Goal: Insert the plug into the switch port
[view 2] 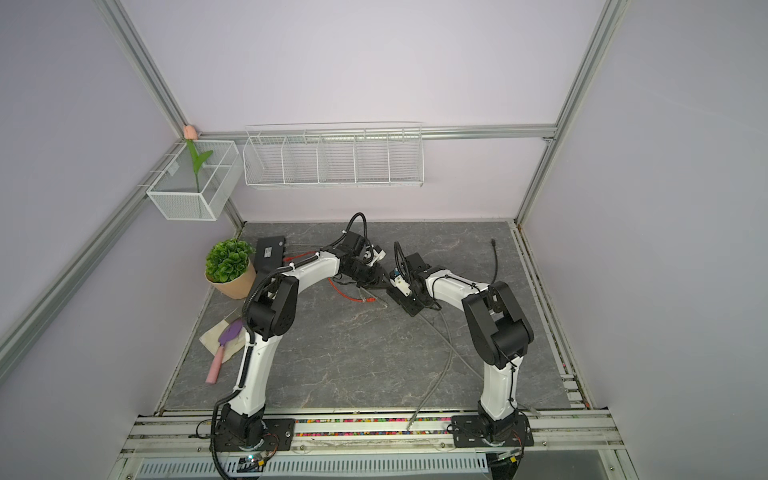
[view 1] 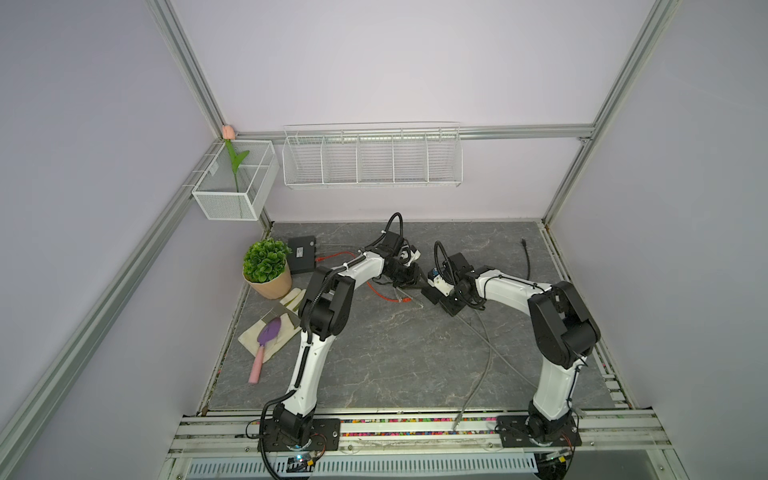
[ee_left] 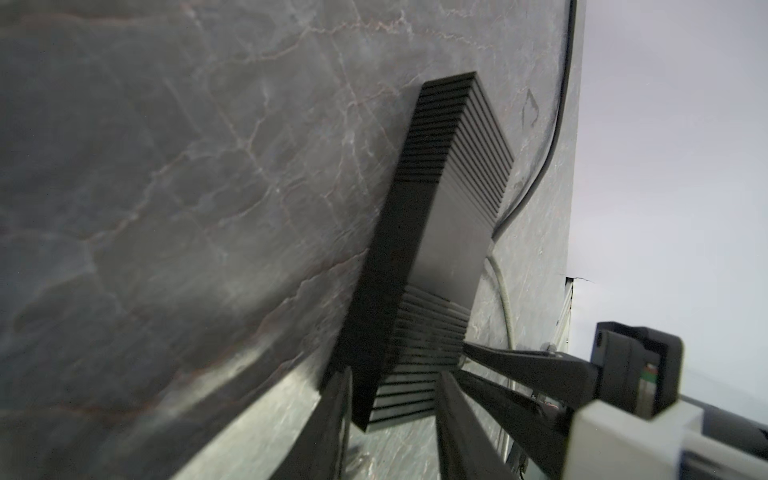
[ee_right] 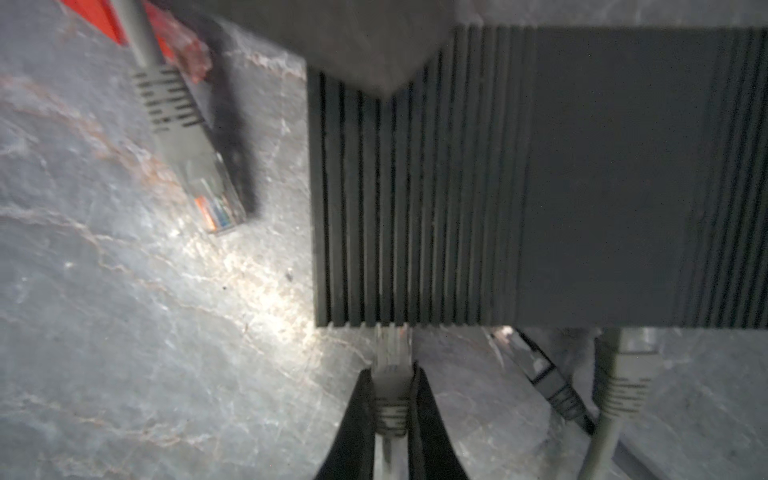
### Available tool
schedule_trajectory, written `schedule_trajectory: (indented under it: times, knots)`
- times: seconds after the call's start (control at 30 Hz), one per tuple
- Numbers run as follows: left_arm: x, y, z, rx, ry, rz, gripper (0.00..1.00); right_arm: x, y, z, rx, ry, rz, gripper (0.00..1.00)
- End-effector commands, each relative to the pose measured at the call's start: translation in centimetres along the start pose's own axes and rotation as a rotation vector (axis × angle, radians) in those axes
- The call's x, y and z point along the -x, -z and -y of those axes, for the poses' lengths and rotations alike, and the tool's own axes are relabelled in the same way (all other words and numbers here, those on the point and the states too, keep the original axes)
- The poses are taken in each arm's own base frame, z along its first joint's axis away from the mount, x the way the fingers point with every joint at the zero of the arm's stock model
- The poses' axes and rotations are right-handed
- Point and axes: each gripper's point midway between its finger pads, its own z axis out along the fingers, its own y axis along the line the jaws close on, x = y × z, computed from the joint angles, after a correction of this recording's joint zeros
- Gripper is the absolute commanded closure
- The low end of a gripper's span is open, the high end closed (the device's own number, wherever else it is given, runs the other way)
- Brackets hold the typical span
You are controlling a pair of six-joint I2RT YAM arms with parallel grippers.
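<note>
plug (ee_right: 390,374) pinched in right jaws, left jaws straddling switch (ee_right: 582,166)

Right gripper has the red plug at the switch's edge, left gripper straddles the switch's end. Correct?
Not quite: the right gripper holds the grey plug, not the red one. The right wrist view shows it pinched at the edge of the switch, while the red plug lies loose on the table. The left gripper does straddle the switch's end.

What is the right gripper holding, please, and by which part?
The right gripper holds the grey plug by its ribbed boot, behind the clear connector.
</note>
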Motion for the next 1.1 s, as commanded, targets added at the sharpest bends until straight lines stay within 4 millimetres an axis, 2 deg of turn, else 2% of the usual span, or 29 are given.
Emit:
schedule_trajectory:
  times: [0.0, 0.17, 0.33, 0.57, 0.73, 0.9, 1.07]
  knots:
    - [-0.4, -1.0, -0.3, -0.022, -0.018, -0.043, 0.68, 1.4, 1.4, 0.2, 0.001, 0.033, 0.072, 0.93]
    - [-0.8, -1.6, -0.7, -0.032, -0.030, -0.082, 0.75, 1.9, 1.9, 0.2, 0.007, 0.039, 0.096, 0.93]
    - [-1.2, -2.1, -0.4, -0.074, -0.028, -0.116, 0.76, 2.0, 1.6, 0.1, 0.021, 0.039, 0.096, 0.93]
    - [-1.9, -2.6, -1.2, -0.069, -0.024, -0.156, 0.77, 2.6, 1.6, -0.1, 0.025, 0.063, 0.127, 0.93]
    - [-2.5, -3.0, -1.7, -0.061, -0.027, -0.190, 0.77, 3.9, 1.8, 0.4, 0.006, 0.118, 0.168, 0.93]
    - [-2.9, -3.4, -1.7, -0.049, -0.047, -0.219, 0.78, 5.1, 0.9, 0.6, 0.014, 0.139, 0.157, 0.93]
    - [-4.4, -4.5, -1.2, -0.047, -0.066, -0.267, 0.79, 6.9, 0.7, 1.2, 0.012, 0.143, 0.185, 0.93]
